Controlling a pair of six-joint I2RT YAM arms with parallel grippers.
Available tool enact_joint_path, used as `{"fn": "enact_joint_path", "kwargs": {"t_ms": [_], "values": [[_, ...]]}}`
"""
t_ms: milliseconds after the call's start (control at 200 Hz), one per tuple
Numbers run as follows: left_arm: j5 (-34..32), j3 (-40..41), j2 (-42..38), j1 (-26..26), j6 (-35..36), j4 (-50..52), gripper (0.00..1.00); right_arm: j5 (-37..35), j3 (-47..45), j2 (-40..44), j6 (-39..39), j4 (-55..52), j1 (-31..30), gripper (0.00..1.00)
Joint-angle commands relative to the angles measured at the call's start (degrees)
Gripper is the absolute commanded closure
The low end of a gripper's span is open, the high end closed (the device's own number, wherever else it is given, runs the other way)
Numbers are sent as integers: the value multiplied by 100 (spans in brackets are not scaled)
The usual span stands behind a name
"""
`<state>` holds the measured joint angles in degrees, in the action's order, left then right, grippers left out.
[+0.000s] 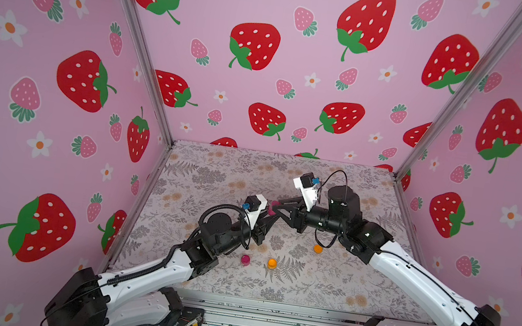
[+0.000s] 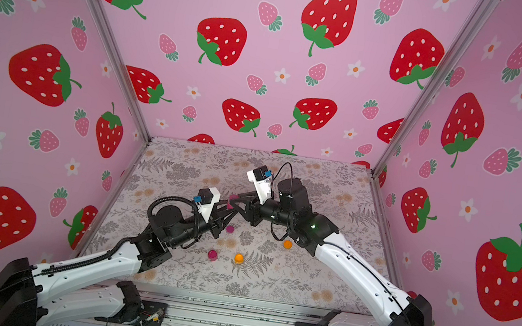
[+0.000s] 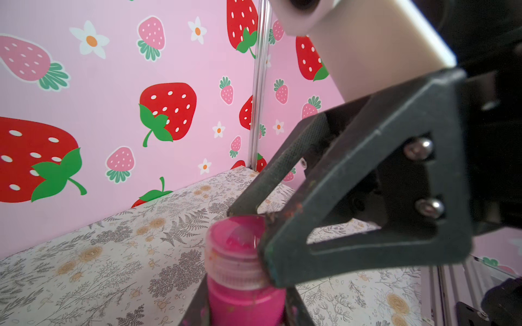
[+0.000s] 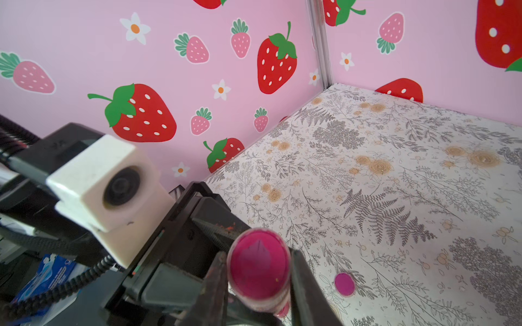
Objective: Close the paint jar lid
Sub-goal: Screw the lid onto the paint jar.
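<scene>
Grippers meet tip to tip over mid-table in both top views. Left gripper is clamped on the jar, gripping its body, and the jar is raised off the table. The lid sits on the jar's neck. Right gripper is closed on the lid, one finger on each side. Cannot tell if the lid is fully seated. On the table toward the front are a pink pot and an orange pot near it. A second orange pot is near the right arm. A purple disc lies on the table close to the left gripper.
</scene>
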<state>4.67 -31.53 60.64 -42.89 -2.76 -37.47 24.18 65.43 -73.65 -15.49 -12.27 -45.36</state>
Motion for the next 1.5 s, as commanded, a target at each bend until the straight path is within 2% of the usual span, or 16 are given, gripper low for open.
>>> {"fn": "enact_joint_path", "kwargs": {"t_ms": [0,230,410,795,850,1101,1196,1341,1416,1496], "values": [[-836,-295,-192,138,126,-1532,77,-82,-172,-256,-513,-1139,-277,89],[-836,-233,-334,141,174,-1435,77,-195,-188,-265,-475,-1163,-324,85],[-751,-192,-350,141,139,-1361,77,-286,-83,-209,-426,-1251,-324,68],[-493,122,-158,132,-162,-1357,77,-463,321,70,-191,-1484,-324,49],[-478,143,-153,132,-181,-1364,77,-464,343,97,-193,-1475,-316,42],[-423,191,-181,132,-189,-1334,77,-150,296,488,-435,-1230,-114,28],[-382,234,-184,132,-190,-1378,77,323,102,710,-1088,-723,267,23],[-234,305,-95,138,-197,-1575,76,1620,-438,817,-2962,1001,1141,20],[-109,314,-33,135,-220,-1709,76,2087,-677,603,-4059,2077,1440,19],[27,280,62,132,-242,-1812,76,2485,-742,185,-4950,3035,1482,17]]}}
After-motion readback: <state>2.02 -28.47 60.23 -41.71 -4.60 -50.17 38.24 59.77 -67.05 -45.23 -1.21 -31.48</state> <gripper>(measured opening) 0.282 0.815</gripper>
